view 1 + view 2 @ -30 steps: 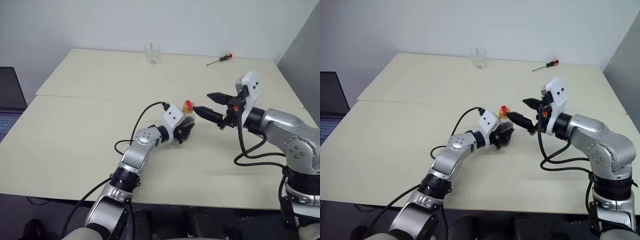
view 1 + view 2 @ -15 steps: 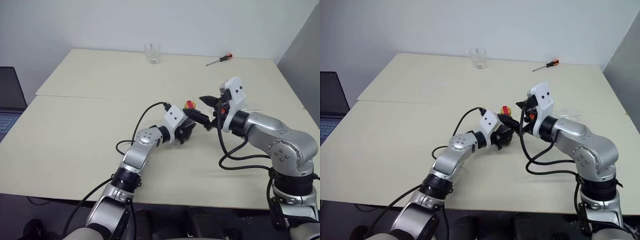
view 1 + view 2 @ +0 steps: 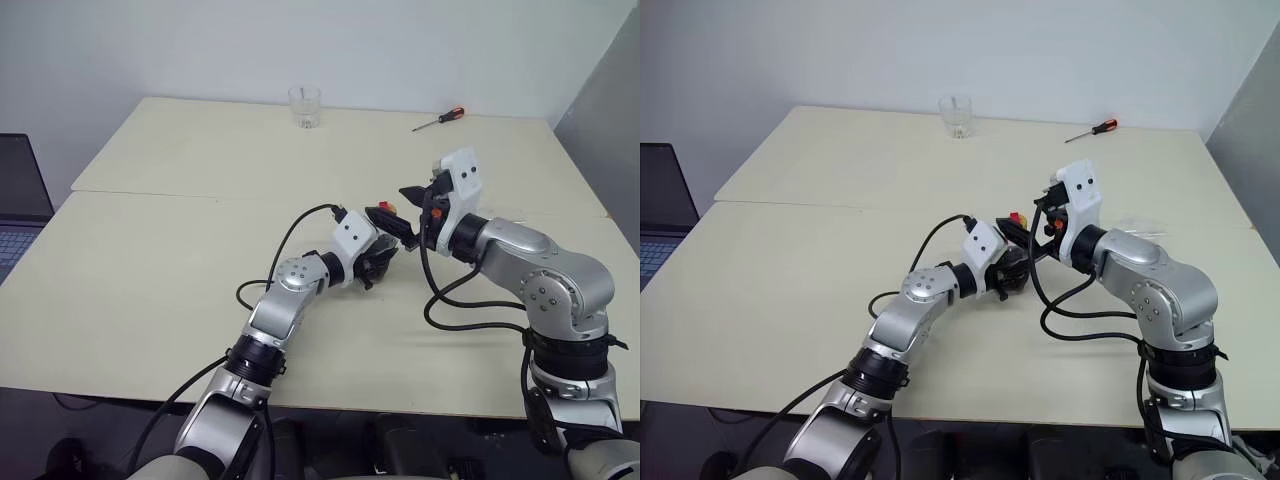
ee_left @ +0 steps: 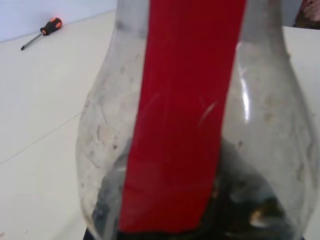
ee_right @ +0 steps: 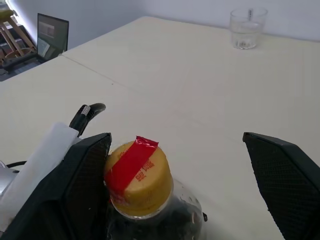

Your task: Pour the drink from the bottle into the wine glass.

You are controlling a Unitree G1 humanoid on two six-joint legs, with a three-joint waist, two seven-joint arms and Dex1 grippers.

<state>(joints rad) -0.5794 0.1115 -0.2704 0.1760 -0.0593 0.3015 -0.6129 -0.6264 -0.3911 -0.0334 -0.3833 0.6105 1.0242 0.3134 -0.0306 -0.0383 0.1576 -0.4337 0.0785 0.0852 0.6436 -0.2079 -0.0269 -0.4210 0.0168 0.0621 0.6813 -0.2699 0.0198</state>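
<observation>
Cap (image 5: 139,179) and right fingers (image 5: 82,185) are the pair that matters. The yellow cap, with a red tape strip across it, lies between the two spread black fingers. One finger is just beside it and the other stands well apart, so the jaws are wide open and grip nothing. From the head camera the right arm comes at the cap from about 3 o'clock. It is the nearer free arm, and I judge it is lined up to close on the cap and twist it off.

The bottle (image 4: 185,125) is held roughly upright, long axis vertical and cap on top, above the middle of the counter (image 3: 150,260). The left fingers (image 3: 373,266) reach in from about 8 o'clock and are clamped on its rounded body, steadying it. The drink (image 4: 240,200) is a dark pool low in the bottle, so none has been poured yet.

Count:
- **Bottle:** one.
- **Cap:** one, on the bottle.
- **Tumbler:** one stemless tumbler (image 3: 304,105) at 12 o'clock on the far edge.
- **Screwdriver:** one screwdriver (image 3: 440,119) at 1 o'clock.
- **Laptop:** one laptop (image 3: 20,195) at 9 o'clock.
- **Wine glass:** a faint clear shape (image 3: 1135,228) just past the right forearm might be it, but I cannot tell.
</observation>
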